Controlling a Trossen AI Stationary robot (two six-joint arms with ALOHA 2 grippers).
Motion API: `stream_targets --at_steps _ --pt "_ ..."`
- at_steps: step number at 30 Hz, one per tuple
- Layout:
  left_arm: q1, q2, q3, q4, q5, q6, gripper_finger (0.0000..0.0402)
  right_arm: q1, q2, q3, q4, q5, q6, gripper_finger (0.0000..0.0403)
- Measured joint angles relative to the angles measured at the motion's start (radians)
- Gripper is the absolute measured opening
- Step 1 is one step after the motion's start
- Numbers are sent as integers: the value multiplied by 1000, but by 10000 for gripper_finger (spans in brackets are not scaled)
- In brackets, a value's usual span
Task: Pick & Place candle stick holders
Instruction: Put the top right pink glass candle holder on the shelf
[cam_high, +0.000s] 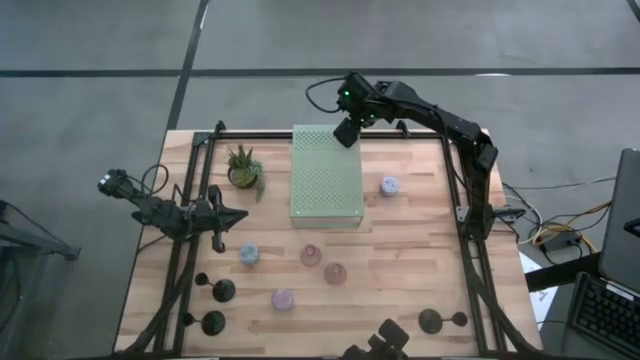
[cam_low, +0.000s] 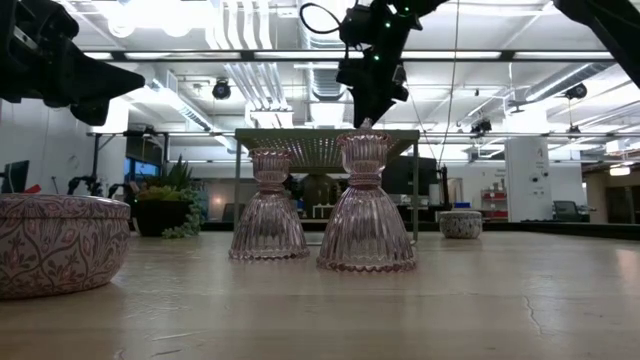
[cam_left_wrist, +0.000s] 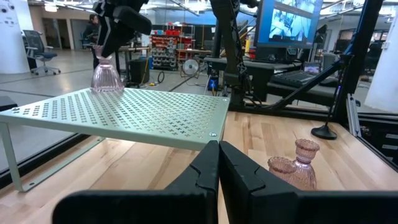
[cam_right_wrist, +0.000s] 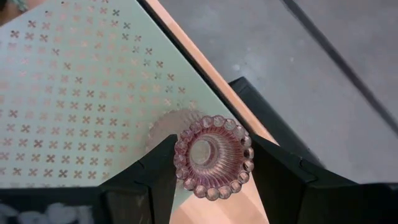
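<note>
From above, the right gripper (cam_high: 347, 130) hangs over the far right corner of the pale green perforated board (cam_high: 326, 180), which stands mid-table on the wooden table (cam_high: 420, 240); the left gripper (cam_high: 232, 215) waits well above the table's left side, near the small potted plant (cam_high: 243, 168). Scattered on the wood are two pink glass holders (cam_high: 311, 256) side by side in front of the board, a lavender holder (cam_high: 283, 298) nearer the front edge, one blue holder (cam_high: 248, 255) just right of the left gripper, another pastel holder (cam_high: 389, 185) to the right of the board, and black holders (cam_high: 223, 291) at the front left and one at the front right (cam_high: 430, 321). In the low view the two pink holders (cam_low: 366, 205) stand upright and just apart, with the raised board (cam_low: 325, 140) behind them and the right gripper (cam_low: 368, 100) above it. The left wrist view shows that arm's fingers (cam_left_wrist: 205, 177) pressed fully together, holding nothing, and far off a third pink holder (cam_left_wrist: 106, 74) upright on the board's far corner under the right gripper (cam_left_wrist: 115, 37). The right wrist view looks straight down — its fingers (cam_right_wrist: 163, 171) sit half spread on either side of that pink holder's (cam_right_wrist: 212, 155) beaded rim, closed against it, its base resting on the board (cam_right_wrist: 74, 93) close to the edge.
</note>
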Motion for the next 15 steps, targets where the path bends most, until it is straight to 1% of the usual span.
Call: stream_targets --at_steps 8,15 --pt "0 0 0 0 0 0 14 3 -2 -13 17 0 -12 177" --pt "0 0 0 0 0 0 14 16 -1 -16 36 -10 -25 193"
